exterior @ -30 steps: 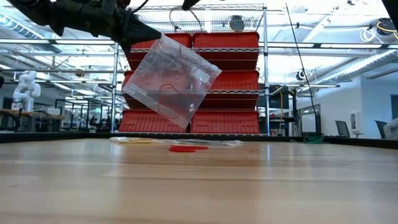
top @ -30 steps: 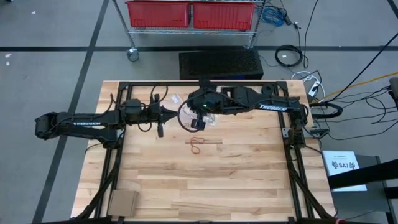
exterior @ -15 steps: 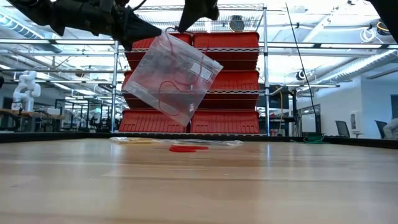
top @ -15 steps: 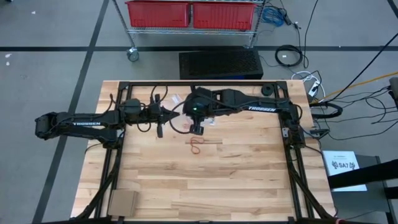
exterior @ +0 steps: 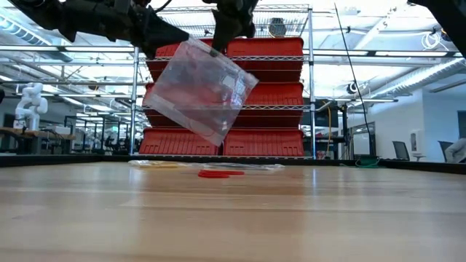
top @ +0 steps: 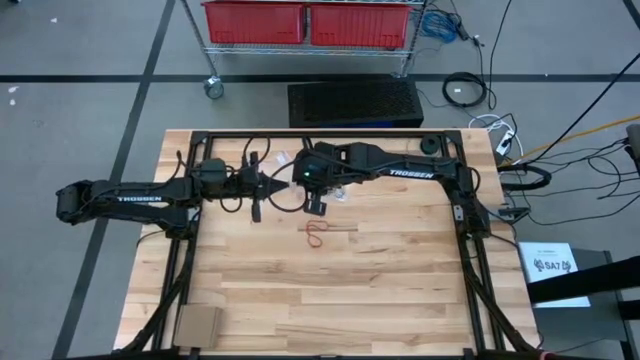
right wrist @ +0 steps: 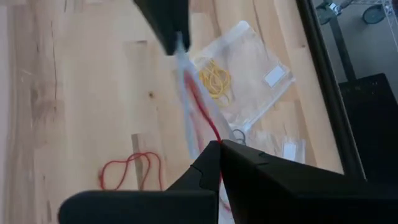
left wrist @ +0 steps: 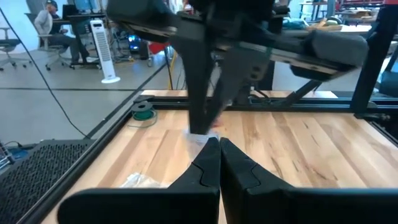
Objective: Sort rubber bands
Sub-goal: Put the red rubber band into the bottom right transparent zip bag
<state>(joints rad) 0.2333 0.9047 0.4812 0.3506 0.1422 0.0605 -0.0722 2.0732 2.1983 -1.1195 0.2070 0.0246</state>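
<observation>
Both claws are pinched fully shut, but only the left one grips the clear bag (exterior: 200, 91), held high above the desk (top: 400, 270): the left claw (top: 272, 184) at one top corner, the right claw (top: 316, 205) near the top edge. Red rubber bands (top: 316, 235) lie loose below; yellow ones (right wrist: 215, 79) sit bagged nearby. If the right claw knocks the bag, the thin plastic may slip free or tear.

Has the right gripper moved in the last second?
Yes. The right gripper has moved down toward the table.
</observation>
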